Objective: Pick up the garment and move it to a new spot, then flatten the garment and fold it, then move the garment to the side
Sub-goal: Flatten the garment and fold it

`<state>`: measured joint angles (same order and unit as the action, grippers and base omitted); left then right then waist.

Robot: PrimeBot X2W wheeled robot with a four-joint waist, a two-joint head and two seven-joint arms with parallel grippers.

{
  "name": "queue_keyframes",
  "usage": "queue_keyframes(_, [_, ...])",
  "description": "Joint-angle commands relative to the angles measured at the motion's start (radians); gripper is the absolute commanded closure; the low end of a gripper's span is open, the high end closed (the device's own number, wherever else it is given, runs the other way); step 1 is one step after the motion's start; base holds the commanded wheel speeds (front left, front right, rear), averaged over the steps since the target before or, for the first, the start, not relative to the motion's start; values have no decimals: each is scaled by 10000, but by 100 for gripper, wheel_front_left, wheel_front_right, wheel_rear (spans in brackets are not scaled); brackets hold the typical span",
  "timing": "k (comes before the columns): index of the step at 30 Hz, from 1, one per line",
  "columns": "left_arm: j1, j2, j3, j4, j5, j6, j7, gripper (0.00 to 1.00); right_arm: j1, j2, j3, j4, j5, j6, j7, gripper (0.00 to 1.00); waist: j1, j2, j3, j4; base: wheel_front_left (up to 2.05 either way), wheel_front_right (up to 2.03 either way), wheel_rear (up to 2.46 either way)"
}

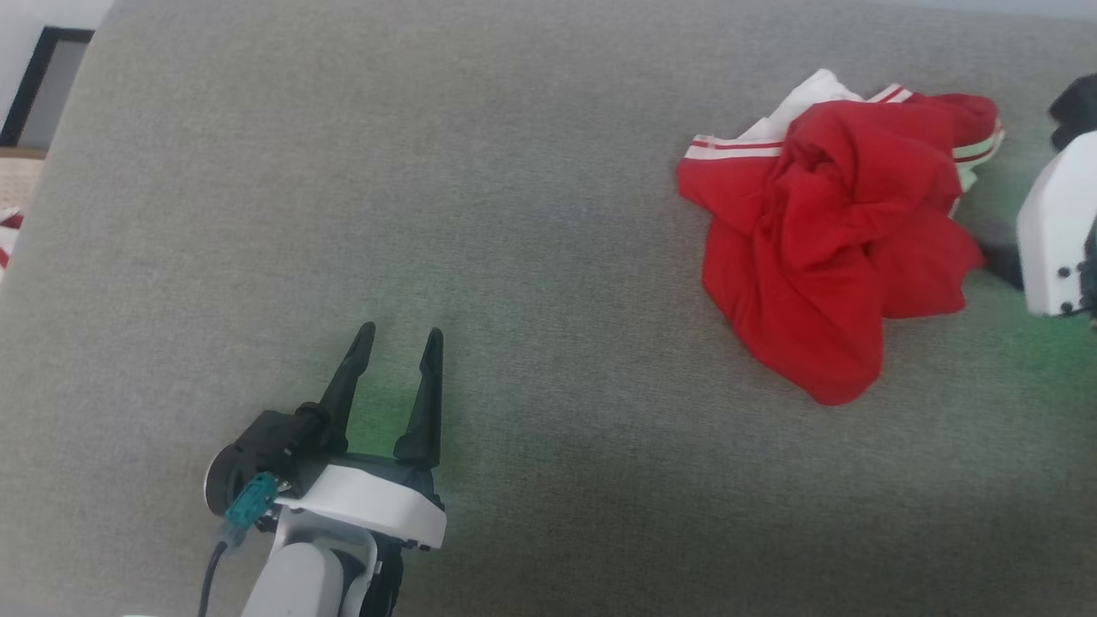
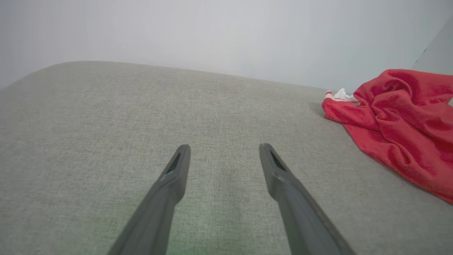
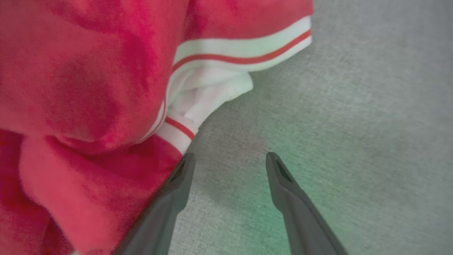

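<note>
The garment (image 1: pixel 823 231) lies crumpled in a red heap with white, red-striped trim on the grey upholstered surface (image 1: pixel 514 214), at the right of the head view. My left gripper (image 1: pixel 396 339) stands open at the lower left, far from it, nothing between its fingers; the left wrist view has the garment (image 2: pixel 400 124) off to its right, beyond the open left gripper (image 2: pixel 223 149). My right arm's white wrist (image 1: pixel 1058 231) hangs just right of the heap. In the right wrist view my right gripper (image 3: pixel 229 159) is open, its left finger (image 3: pixel 177 180) at the garment's (image 3: pixel 88 88) striped edge, nothing held.
The grey upholstered surface (image 2: pixel 141 113) stretches wide and bare to the left of the garment. A pale wall (image 2: pixel 212 32) rises behind it. At the far left edge of the head view are a dark-framed opening (image 1: pixel 43 86) and a bit of red-and-white cloth (image 1: pixel 8 231).
</note>
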<state>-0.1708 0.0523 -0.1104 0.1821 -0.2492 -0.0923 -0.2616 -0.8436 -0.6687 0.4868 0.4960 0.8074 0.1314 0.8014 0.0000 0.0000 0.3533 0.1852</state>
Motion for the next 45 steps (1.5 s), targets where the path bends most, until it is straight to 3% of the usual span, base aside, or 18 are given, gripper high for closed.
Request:
queue_keyframes(1, [-146, -12, -55, 26, -128, 100, -46, 0, -121, 37, 206, 151, 126, -14, 130, 0, 0, 0, 112, 130, 0, 0, 0])
queue_keyframes(6, [-153, -15, -178, 100, -310, 195, -46, 0, -77, -157, 973, -5, 435, -9, 499, 0, 0, 0, 76, 210, 0, 0, 0])
queue_keyframes(8, [-181, -15, -213, 101, -336, 199, -46, 0, -56, -279, 1150, -89, 534, -9, 347, 42, 0, 0, 65, 238, 0, 0, 0])
queue_keyframes(9, [-189, -15, -233, 110, -367, 219, -46, 0, 6, -299, 1231, -72, 637, -9, 382, 78, 0, 0, 53, 250, 0, 0, 0])
queue_keyframes(10, [-192, -15, -244, 114, -399, 238, -46, 0, 55, -314, 1329, -123, 738, -9, 414, 100, 0, 0, 44, 256, 0, 0, 0])
queue_keyframes(20, [-212, -16, -210, 250, -512, 248, -46, 0, -66, -729, 1481, 75, 1111, -14, -766, 100, 0, 0, -96, 187, 0, 0, 0])
queue_keyframes(32, [117, -16, 296, 256, -444, 112, -46, 0, 872, -1836, 1184, -688, 1567, -14, -1792, 100, 0, 0, -492, -506, 0, 0, 0])
queue_keyframes(33, [114, -16, 294, 254, -448, 94, -46, 0, 895, -1882, 1184, -804, 1471, -14, -1892, 56, 0, 0, -484, -567, 0, 0, 0])
queue_keyframes(34, [83, -16, 266, 265, -436, 89, -46, 0, 903, -1897, 1193, -898, 1414, -14, -1961, 0, 0, 0, -472, -595, 0, 0, 0])
queue_keyframes(39, [-208, -15, 127, 274, -422, 37, -46, 0, 500, -1360, 1066, -1193, 1475, -14, -2118, 0, 0, 0, -238, -615, 0, 0, 0])
queue_keyframes(45, [-439, -14, -79, 354, -577, 64, -46, 0, -85, -728, 1435, -1018, 1253, -14, -1504, 0, 0, 0, 128, -310, 0, 0, 0])
